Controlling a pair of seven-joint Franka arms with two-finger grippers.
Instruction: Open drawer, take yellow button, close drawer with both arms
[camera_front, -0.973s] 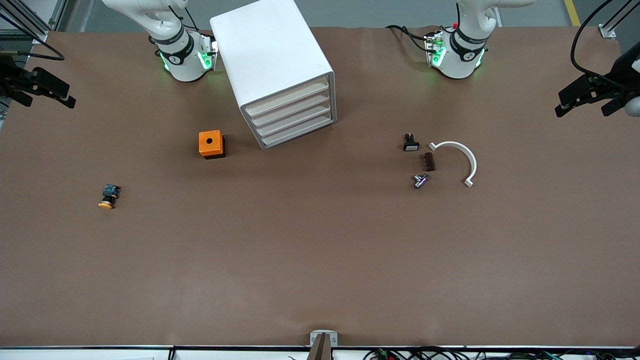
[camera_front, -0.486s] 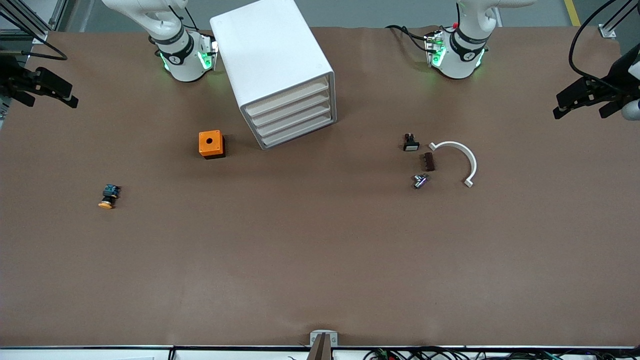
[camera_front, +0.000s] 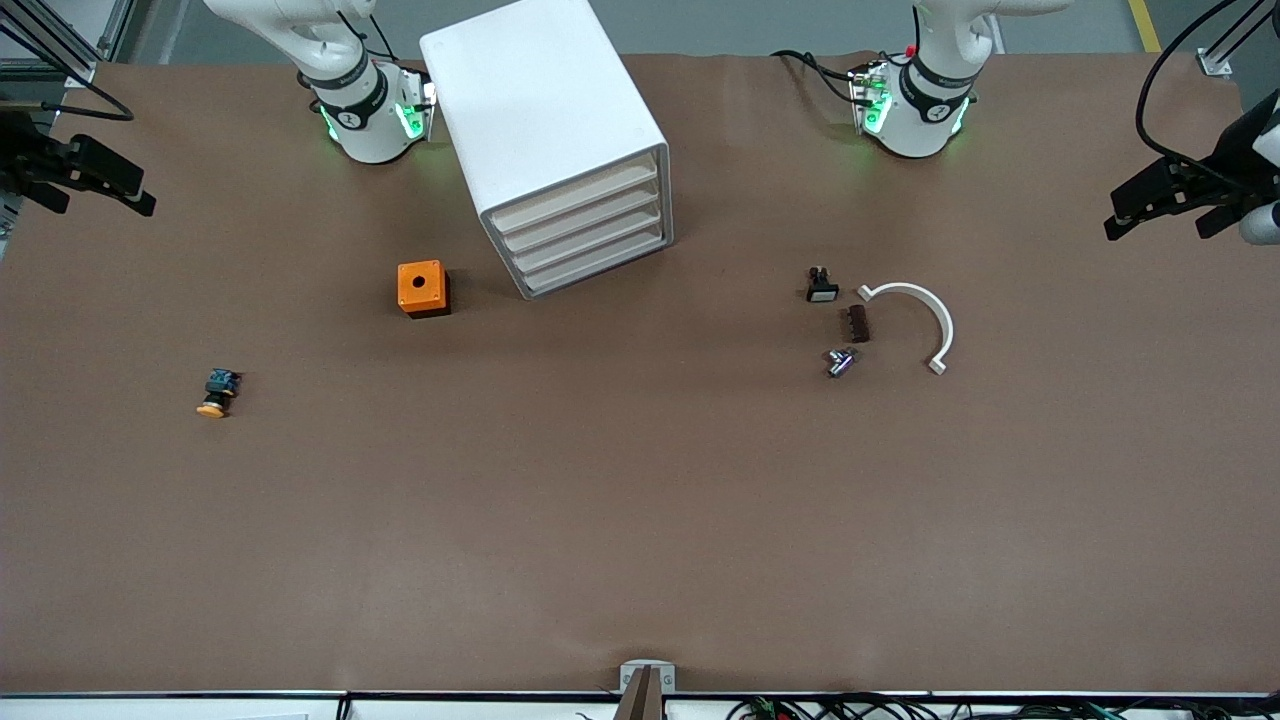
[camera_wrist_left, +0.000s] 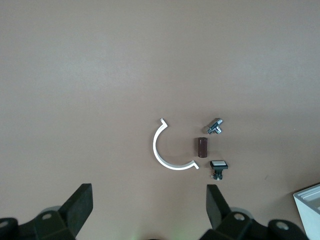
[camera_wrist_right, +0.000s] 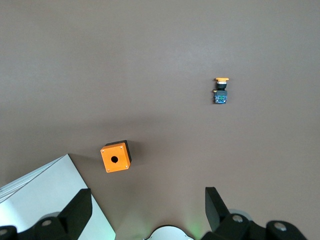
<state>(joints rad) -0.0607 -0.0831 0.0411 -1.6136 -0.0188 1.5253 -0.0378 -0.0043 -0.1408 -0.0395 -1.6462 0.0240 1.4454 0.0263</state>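
Observation:
The white cabinet (camera_front: 545, 120) stands between the arm bases. Its topmost drawer (camera_front: 575, 193) is shut, like the three below it. The button (camera_front: 214, 393), with an orange cap and a blue rear end, lies on the bare table toward the right arm's end. It also shows in the right wrist view (camera_wrist_right: 221, 90). My right gripper (camera_front: 100, 203) is open and empty, high over the table's edge at the right arm's end (camera_wrist_right: 146, 210). My left gripper (camera_front: 1160, 220) is open and empty, high over the table's edge at the left arm's end (camera_wrist_left: 149, 210).
An orange square box with a hole (camera_front: 422, 288) sits beside the cabinet. Toward the left arm's end lie a white arc (camera_front: 915, 318), a brown block (camera_front: 857, 323), a small black part with a white face (camera_front: 821, 287) and a metal piece (camera_front: 840, 361).
The left gripper has barely moved over its end of the table. The right gripper has barely shifted. Nothing on the table has moved.

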